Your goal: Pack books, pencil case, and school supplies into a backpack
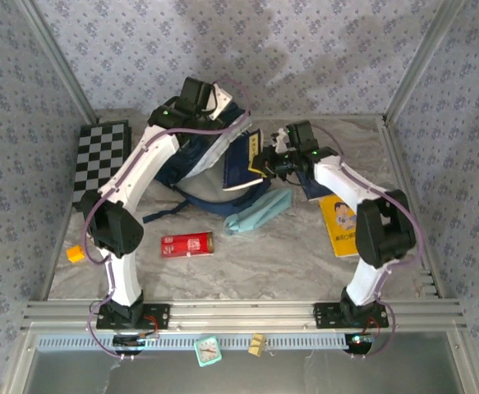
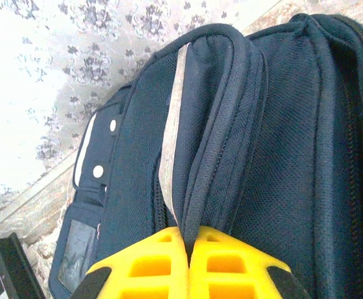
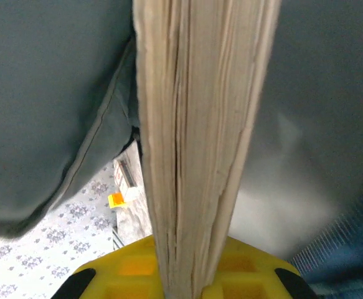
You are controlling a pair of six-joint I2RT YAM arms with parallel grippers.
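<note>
Floral walls (image 1: 223,49) enclose marbled table (image 1: 255,267); left gripper (image 2: 188,240) pinches backpack (image 2: 281,156); right gripper (image 1: 267,167) clamps book (image 3: 193,124).

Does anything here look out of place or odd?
A small teal clock and a tan bit lie on the near side of the table's front rail, away from the other things. The orange block sits alone by the left edge.

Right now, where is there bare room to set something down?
The near middle is bare, between the red box and the yellow book, in front of the pencil case. The far right corner too. Around the backpack it is crowded.
</note>
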